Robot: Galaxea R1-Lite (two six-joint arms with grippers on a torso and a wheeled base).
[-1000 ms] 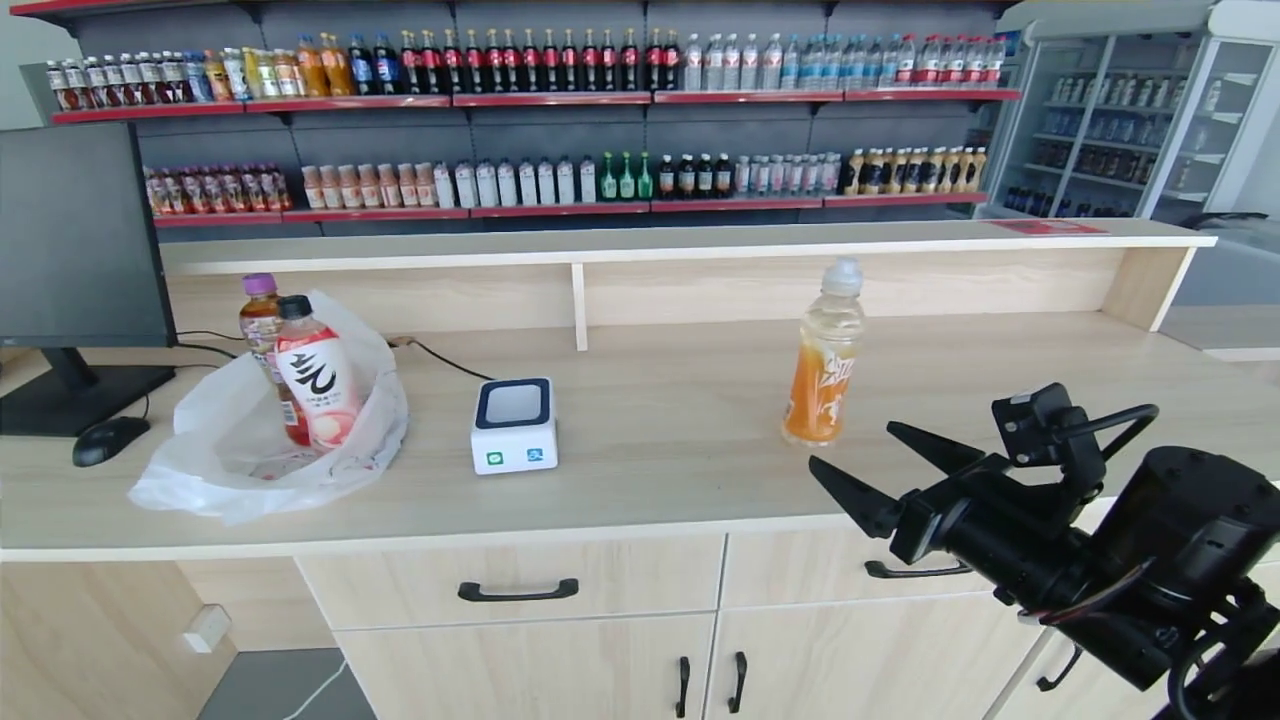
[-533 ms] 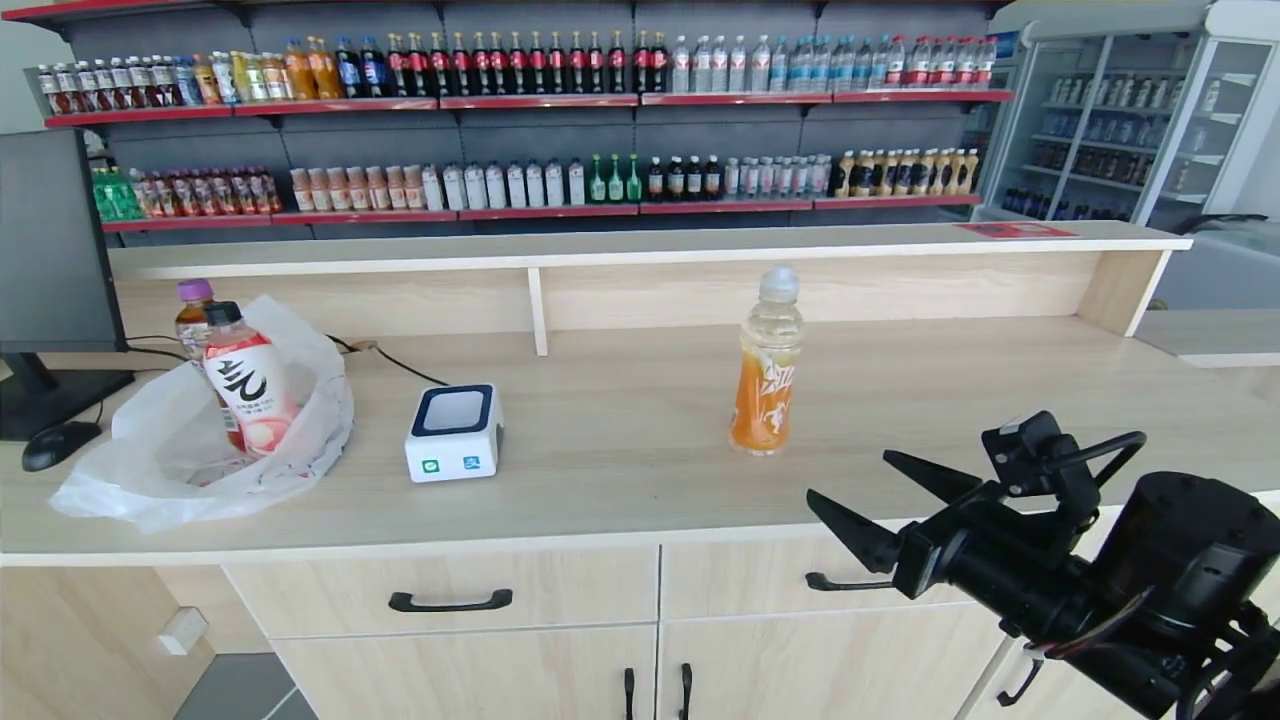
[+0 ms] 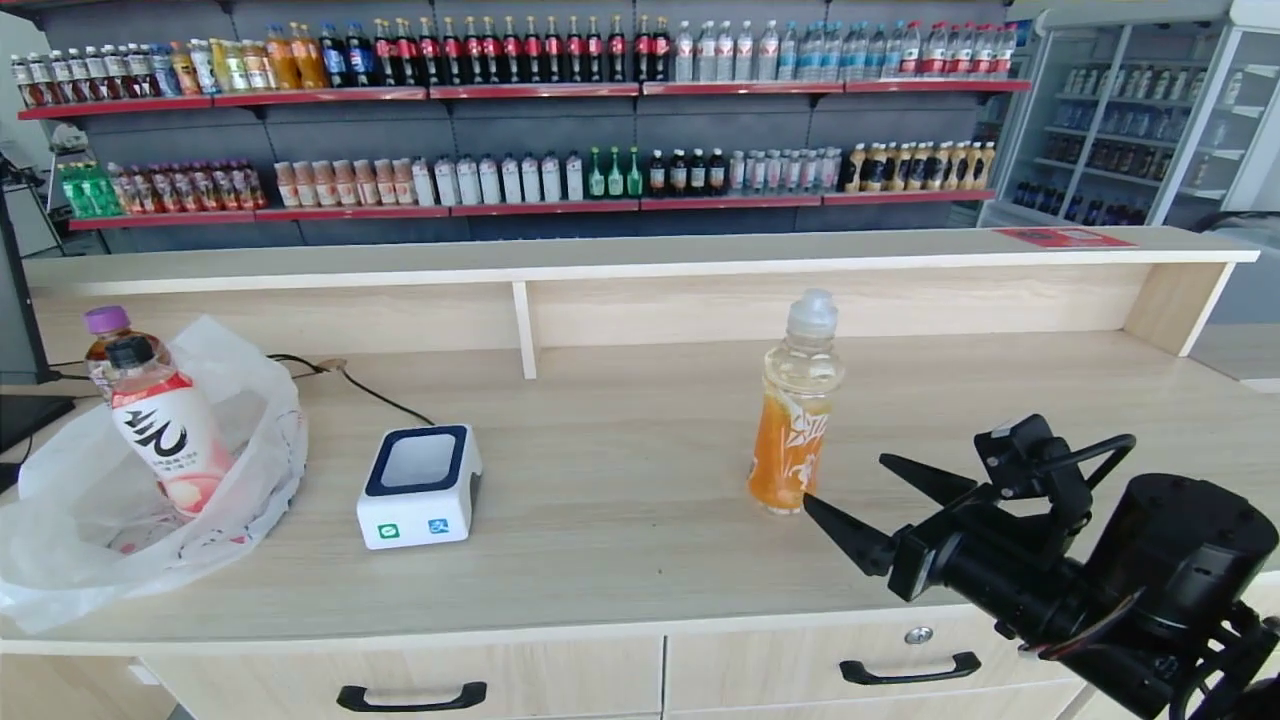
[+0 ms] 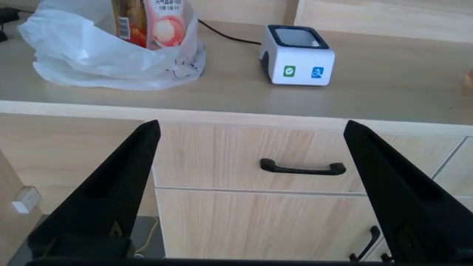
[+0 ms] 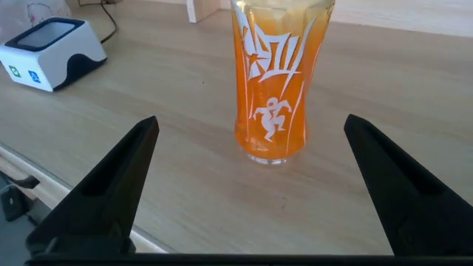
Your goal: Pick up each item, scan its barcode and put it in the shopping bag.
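An orange drink bottle [image 3: 796, 410] with a pale cap stands upright on the wooden counter [image 3: 620, 520]; it is close ahead in the right wrist view [image 5: 277, 81]. My right gripper [image 3: 880, 505] is open, just short of the bottle, fingers pointing at its base. A white plastic shopping bag [image 3: 120, 520] at the counter's left holds two bottles, one pink-labelled [image 3: 160, 425] and one with a purple cap [image 3: 105, 325]. The white scanner [image 3: 418, 485] sits between bag and orange bottle. My left gripper [image 4: 251, 192] is open, held low in front of the cabinet drawers, facing bag [image 4: 111, 52] and scanner [image 4: 298, 55].
A raised wooden ledge [image 3: 640, 260] runs along the counter's back, with a divider [image 3: 522, 330]. A black cable [image 3: 340, 380] trails behind the scanner. Drawers with black handles [image 3: 908, 670] are below the counter edge. Shelves of drinks line the far wall.
The head camera has shifted, so the whole scene slid left and the counter looks nearer. The right gripper now sits closer to the orange bottle's base. Both grippers stay open.
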